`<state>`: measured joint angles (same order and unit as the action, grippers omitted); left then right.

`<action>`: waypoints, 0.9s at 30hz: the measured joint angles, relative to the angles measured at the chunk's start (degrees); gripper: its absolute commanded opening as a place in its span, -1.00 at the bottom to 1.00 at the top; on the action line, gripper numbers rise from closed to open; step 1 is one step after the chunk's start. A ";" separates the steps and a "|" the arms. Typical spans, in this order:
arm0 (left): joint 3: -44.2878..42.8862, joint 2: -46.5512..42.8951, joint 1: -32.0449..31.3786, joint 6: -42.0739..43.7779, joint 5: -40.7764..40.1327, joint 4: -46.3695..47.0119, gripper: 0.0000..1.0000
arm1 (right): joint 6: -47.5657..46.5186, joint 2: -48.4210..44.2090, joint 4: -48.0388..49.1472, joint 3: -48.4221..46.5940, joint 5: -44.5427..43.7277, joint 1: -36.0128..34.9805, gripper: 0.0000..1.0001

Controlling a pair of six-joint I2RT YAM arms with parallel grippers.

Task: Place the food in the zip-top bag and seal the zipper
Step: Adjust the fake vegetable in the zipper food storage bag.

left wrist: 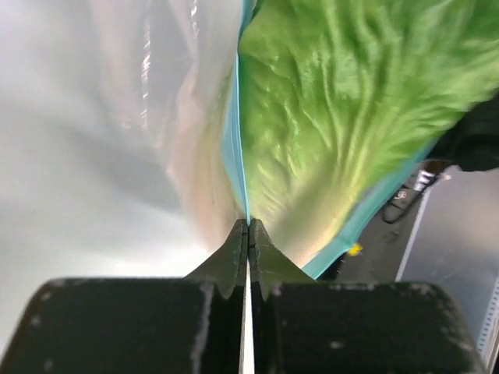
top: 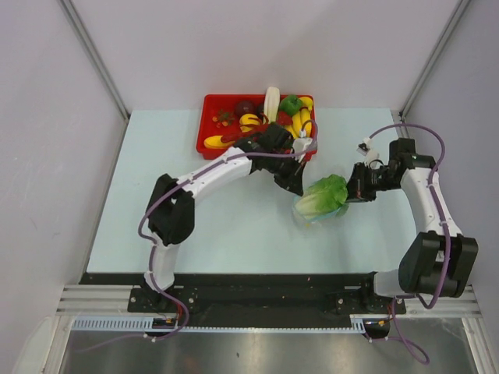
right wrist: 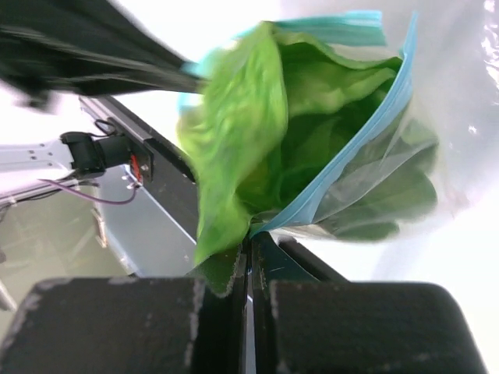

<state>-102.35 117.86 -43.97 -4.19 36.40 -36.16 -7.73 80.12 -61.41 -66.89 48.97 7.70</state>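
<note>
The cabbage sits inside the zip-top bag, green leaves and pale ribs pressed against the clear plastic, and the bag hangs between my two grippers over the middle-right of the table. I cannot tell whether its bottom touches the surface. The zipper is not sealed. In my right wrist view its two blue edges stand apart, with the cabbage filling the gap between them and one leaf drooping down beside my fingertips. My left gripper has its jaws pressed together with no gap between the tips, and the blue strip runs straight down into them, so I am pinching the bag at its mouth edge on the tray side. My right gripper is likewise clamped tight on the opposite side of the mouth, where the blue strip meets my tips. The two arms reach in from either side and face each other across the bag. Behind my left arm, at the far edge of the table, lies the red tray. It holds the rest of the food: yellow bananas, a green pepper, a dark purple piece and a tall pale piece.
</note>
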 measured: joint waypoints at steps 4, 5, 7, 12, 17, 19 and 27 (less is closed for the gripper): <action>-7.69 -1.92 0.07 0.63 -0.63 -7.37 -1.00 | 0.39 -2.93 -1.40 -0.66 -2.49 -1.36 -1.00; -9.11 -1.92 0.11 0.61 -0.66 -8.33 -1.00 | 0.61 -3.19 -1.51 -0.79 -3.32 -1.84 -0.99; -9.97 -1.92 0.17 0.52 -0.59 -9.14 -1.00 | 0.87 -3.28 -1.38 -0.85 -5.11 -3.06 -0.55; -9.73 0.76 0.63 -0.63 0.33 -11.13 -1.00 | 1.95 -3.19 0.55 -0.87 -10.29 -5.68 0.42; -9.70 4.70 2.12 -2.45 1.68 -11.15 -1.00 | 0.42 -3.32 1.68 -2.40 -13.73 -3.48 0.75; -9.70 5.62 3.08 -3.32 2.10 -11.10 -1.00 | -0.39 -3.82 1.68 -4.37 -14.51 -2.14 0.69; -9.38 5.90 5.01 -7.50 7.08 -8.66 -0.99 | -1.14 -11.58 8.50 -8.31 -11.89 -9.55 0.36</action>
<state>-111.72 123.76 -38.96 -11.68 43.48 -44.82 -8.86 68.53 -52.90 -75.20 37.08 -1.85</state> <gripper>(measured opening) 0.003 0.728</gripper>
